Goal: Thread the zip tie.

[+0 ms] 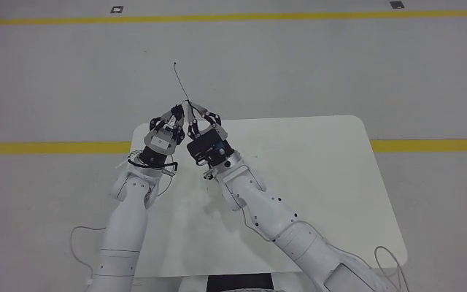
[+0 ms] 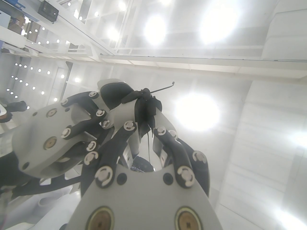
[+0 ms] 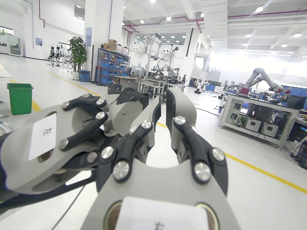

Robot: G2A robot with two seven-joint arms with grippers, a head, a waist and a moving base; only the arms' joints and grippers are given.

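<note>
The left gripper (image 2: 145, 102) pinched the zip tie (image 2: 161, 88); the right gripper (image 3: 163, 106) seemed slightly spread. The thin strap could flex and slip that pinch.

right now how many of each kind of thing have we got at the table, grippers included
zip tie: 1
grippers: 2 (left gripper, right gripper)
table: 1
total: 4
</note>
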